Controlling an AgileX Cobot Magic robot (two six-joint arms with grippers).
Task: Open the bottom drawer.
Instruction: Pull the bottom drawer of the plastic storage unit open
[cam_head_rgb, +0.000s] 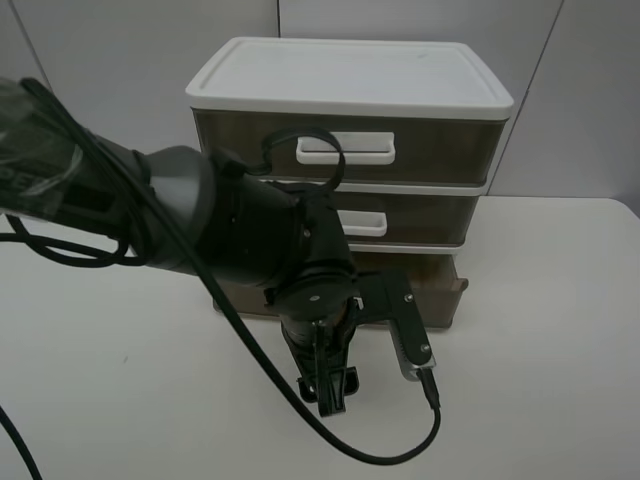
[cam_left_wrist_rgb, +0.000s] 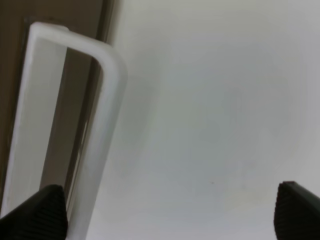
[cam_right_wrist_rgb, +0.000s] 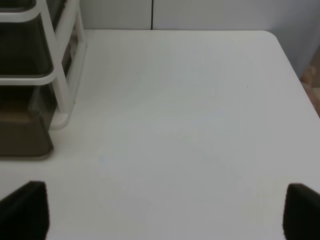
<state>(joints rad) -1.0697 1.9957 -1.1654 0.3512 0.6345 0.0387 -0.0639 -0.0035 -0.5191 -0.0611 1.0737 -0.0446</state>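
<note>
The drawer unit (cam_head_rgb: 350, 75) is standing toward the back edge of the matte white table (cam_head_rgb: 540, 350). It has a smooth white plastic lid and frame around three smoky-brown translucent drawers. The bottom drawer (cam_head_rgb: 452, 290) is sitting partway out of the frame, its rounded front corner showing on the right past the arm. The two above are sitting flush.

Its handle (cam_left_wrist_rgb: 107, 100) is a thin white loop with rounded bends, open in the middle. The left gripper (cam_left_wrist_rgb: 167, 215) is hanging just in front of that drawer with its ribbed black fingertips (cam_left_wrist_rgb: 37, 212) spread wide, gripping nothing. The loop's outer bar is running just beside one fingertip, and I cannot tell whether they are touching. A black cable (cam_head_rgb: 400, 455) is looping beside the gripper.

The right gripper (cam_right_wrist_rgb: 162, 212) is hovering over the table off the unit's right side, also spread wide and holding nothing. The arm is hiding the drawer's inside, so I cannot tell what is in it.
</note>
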